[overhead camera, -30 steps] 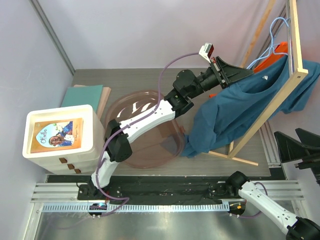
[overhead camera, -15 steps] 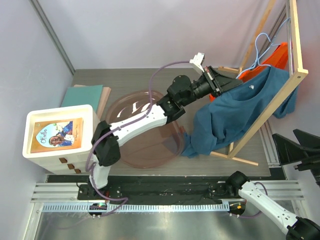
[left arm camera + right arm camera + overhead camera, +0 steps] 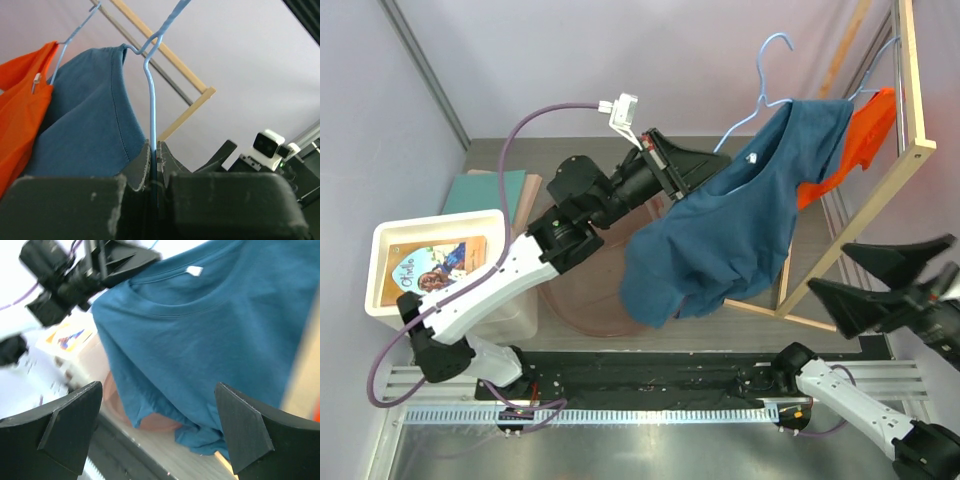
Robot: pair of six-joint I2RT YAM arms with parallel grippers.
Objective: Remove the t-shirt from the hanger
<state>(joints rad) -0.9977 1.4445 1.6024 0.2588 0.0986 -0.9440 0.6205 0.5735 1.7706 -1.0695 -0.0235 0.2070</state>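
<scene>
A blue t-shirt (image 3: 730,225) hangs on a light-blue wire hanger (image 3: 760,75), held up in the air off the wooden rack (image 3: 910,120). My left gripper (image 3: 705,168) is shut on the hanger's wire at the shirt's shoulder; in the left wrist view the wire (image 3: 151,100) runs up from between the closed pads, with the shirt (image 3: 85,120) to the left. My right gripper (image 3: 880,285) is open and empty at the right, high beside the rack; in its wrist view the shirt (image 3: 200,330) hangs ahead of its wide-apart fingers (image 3: 245,432).
An orange shirt (image 3: 855,135) stays hung on the rack. A translucent pink basin (image 3: 585,290) sits on the table under the blue shirt's hem. A white drawer unit (image 3: 440,265) with a picture card on top and a green book (image 3: 495,190) stand at the left.
My left gripper has lifted the hanger with the blue t-shirt off the rack and carried it left and up. The right gripper has moved left and stands open.
</scene>
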